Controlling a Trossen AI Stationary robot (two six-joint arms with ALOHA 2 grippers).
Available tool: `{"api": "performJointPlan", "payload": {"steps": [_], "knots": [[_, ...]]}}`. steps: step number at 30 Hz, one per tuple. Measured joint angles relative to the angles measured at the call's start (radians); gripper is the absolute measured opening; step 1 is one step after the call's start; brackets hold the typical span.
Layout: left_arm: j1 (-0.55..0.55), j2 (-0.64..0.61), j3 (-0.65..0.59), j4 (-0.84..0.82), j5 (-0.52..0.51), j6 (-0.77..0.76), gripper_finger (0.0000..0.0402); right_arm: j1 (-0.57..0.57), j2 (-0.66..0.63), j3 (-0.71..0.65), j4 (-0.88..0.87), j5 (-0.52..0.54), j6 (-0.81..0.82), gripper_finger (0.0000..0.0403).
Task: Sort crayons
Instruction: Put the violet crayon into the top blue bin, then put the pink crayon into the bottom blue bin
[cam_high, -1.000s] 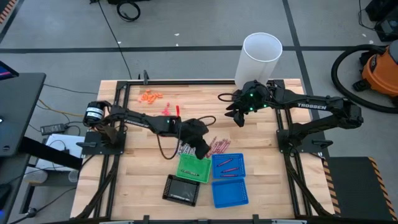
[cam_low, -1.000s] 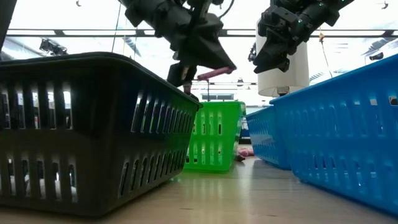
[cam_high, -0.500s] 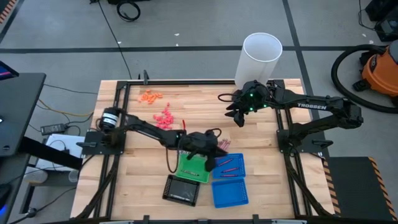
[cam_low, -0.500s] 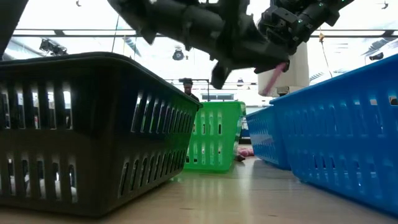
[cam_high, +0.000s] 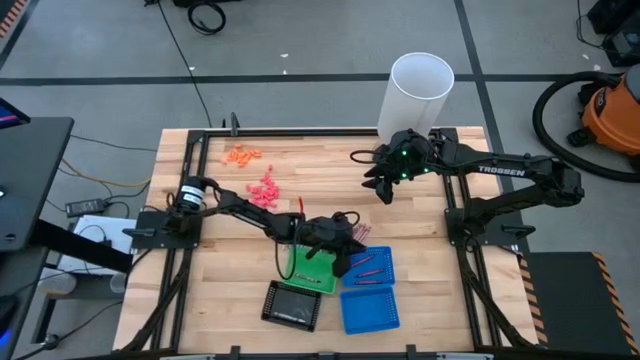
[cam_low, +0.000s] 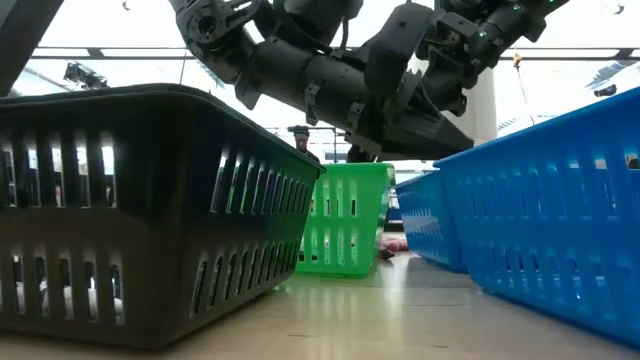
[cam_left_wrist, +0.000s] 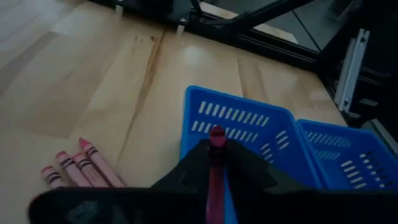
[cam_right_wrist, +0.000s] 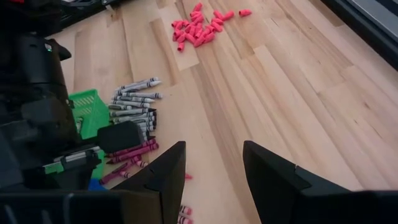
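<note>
Over the upper blue tray (cam_high: 368, 265), near the tabletop's (cam_high: 330, 190) middle: left pincer (cam_high: 346, 262), a dark red crayon (cam_left_wrist: 215, 171) between its fingers, tip toward the tray. Grip looks about to loosen, though cannot tell for certain whether the stick is clamped or only resting there. Well apart, above the far right part of the tabletop: right pincer (cam_right_wrist: 211, 168), fingers partly open, nothing between them, waiting.

Done so far, judging by the trays: a few dark red sticks lying in the upper blue tray, a couple of pale sticks in the green tray (cam_high: 311, 268). Second blue tray (cam_high: 369, 309) looks bare; contents of the black tray (cam_high: 292, 304) not clear.

Left to do: most of it. Loose heap of grey crayons (cam_right_wrist: 134, 99) on the wood beside the green tray, and a smaller bunch of dark red ones (cam_right_wrist: 132, 152) just next to it. Four more red ones (cam_left_wrist: 78, 168) beside the blue tray.
</note>
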Motion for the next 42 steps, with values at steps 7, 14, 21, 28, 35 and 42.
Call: {"api": "performJointPlan", "payload": {"steps": [7, 14, 21, 28, 35, 42], "knots": [[0.012, -0.052, 0.0, -0.097, 0.082, -0.043, 0.0155, 0.0, 0.0, 0.0, -0.002, 0.0, 0.0, 0.0169], [0.052, -0.21, 0.001, -0.472, 0.08, -0.053, 0.0151, 0.0, 0.0, 0.0, 0.0, 0.0, 0.003, 0.0169], [0.092, -0.304, 0.001, -0.92, 0.016, -0.201, 0.0141, 0.0, 0.0, 0.0, 0.015, 0.001, 0.004, 0.0169], [0.111, -0.307, -0.042, -1.14, 0.009, -0.414, 0.0141, 0.0, 0.0, 0.0, 0.047, 0.004, 0.009, 0.0169], [0.116, -0.405, -0.265, -1.015, 0.013, -0.664, 0.0141, 0.0, 0.0, 0.0, 0.052, 0.005, 0.019, 0.0169], [0.117, -0.461, -0.359, -0.935, 0.009, -0.77, 0.0141, 0.0, 0.0, 0.0, 0.053, 0.005, 0.023, 0.0169]]}}
